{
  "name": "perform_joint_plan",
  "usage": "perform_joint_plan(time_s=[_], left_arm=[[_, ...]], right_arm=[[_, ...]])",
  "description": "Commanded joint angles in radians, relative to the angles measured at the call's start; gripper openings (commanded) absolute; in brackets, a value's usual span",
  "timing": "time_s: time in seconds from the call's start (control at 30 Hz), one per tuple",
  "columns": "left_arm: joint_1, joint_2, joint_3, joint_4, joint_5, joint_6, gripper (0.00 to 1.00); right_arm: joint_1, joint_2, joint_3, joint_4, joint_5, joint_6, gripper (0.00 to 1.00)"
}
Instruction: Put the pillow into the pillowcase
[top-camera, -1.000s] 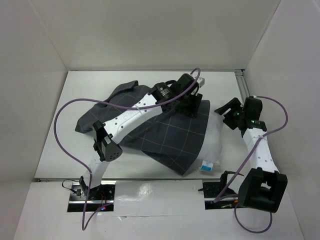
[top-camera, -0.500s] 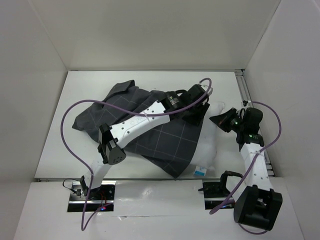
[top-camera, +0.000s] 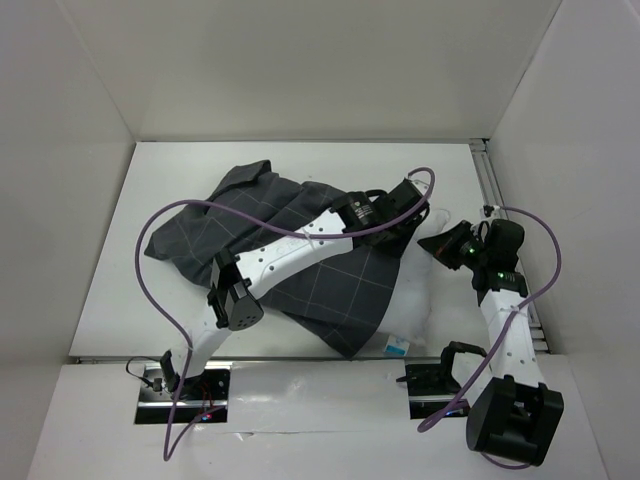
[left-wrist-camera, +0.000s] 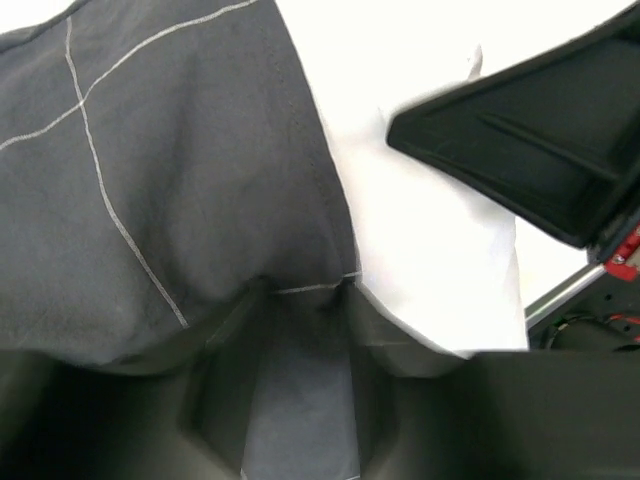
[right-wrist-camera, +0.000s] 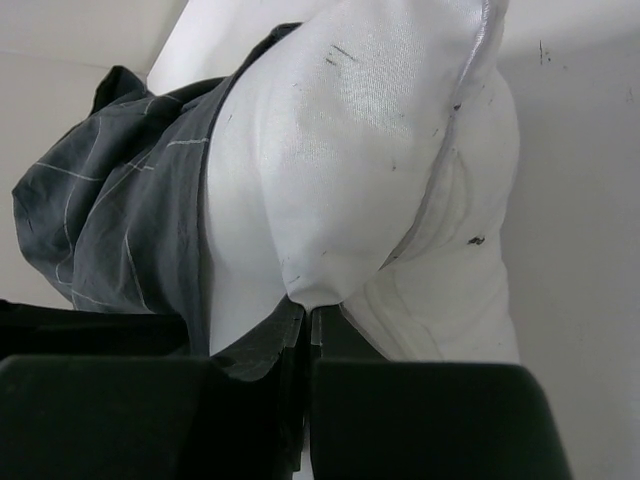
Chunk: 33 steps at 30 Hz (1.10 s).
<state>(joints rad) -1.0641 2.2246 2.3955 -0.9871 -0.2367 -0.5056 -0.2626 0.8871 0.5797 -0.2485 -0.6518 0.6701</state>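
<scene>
White table (top-camera: 150, 300); plain white walls (top-camera: 300, 70)

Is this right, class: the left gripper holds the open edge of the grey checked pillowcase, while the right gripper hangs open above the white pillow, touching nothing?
Not quite. In the right wrist view the right gripper is shut, pinching a fold of the pillow. And the left gripper is still closing on the pillowcase near the hem.

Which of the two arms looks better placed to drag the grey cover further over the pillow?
Probably the left: its fingers are closing on the pillowcase near the hem. The right fingers pinch the pillow.
</scene>
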Motion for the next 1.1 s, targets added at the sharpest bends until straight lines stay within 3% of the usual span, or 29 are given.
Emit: perform_joint_plan(time_s=[0.0, 0.03, 0.07, 0.1, 0.17, 0.4, 0.57, 0.83, 1.07], left_arm=[[-0.005, 0.023, 0.03, -0.007, -0.03, -0.011, 0.41], [-0.005, 0.023, 0.03, -0.007, -0.03, -0.011, 0.33], [-0.005, 0.023, 0.03, -0.007, -0.03, -0.022, 0.14], [-0.005, 0.008, 0.03, -0.007, -0.03, -0.022, 0.06], [-0.005, -0.028, 0.03, -0.007, -0.041, -0.022, 0.0], [0.004, -0.127, 0.03, -0.007, 0.013, -0.031, 0.0], [-0.007, -0.22, 0.007, 0.112, 0.268, -0.051, 0.0], [0.026, -0.131, 0.09, 0.217, 0.543, -0.111, 0.0], [0.087, -0.12, 0.04, 0.269, 0.635, -0.14, 0.0]], right_arm=[[0.005, -0.034, 0.0, -0.026, -0.069, -0.014, 0.0], [0.005, -0.034, 0.0, -0.026, -0.069, -0.014, 0.0], [0.005, -0.034, 0.0, -0.026, -0.069, -0.014, 0.0], [0.005, -0.034, 0.0, -0.026, -0.069, -0.014, 0.0], [0.005, -0.034, 0.0, -0.026, -0.069, -0.014, 0.0], [0.005, -0.034, 0.0, -0.026, -0.078, -0.014, 0.0], [0.025, -0.034, -0.041, 0.095, -0.129, 0.077, 0.0], [0.333, -0.082, -0.096, 0.326, 0.004, 0.359, 0.0], [0.415, -0.033, -0.146, 0.531, 0.058, 0.482, 0.0]])
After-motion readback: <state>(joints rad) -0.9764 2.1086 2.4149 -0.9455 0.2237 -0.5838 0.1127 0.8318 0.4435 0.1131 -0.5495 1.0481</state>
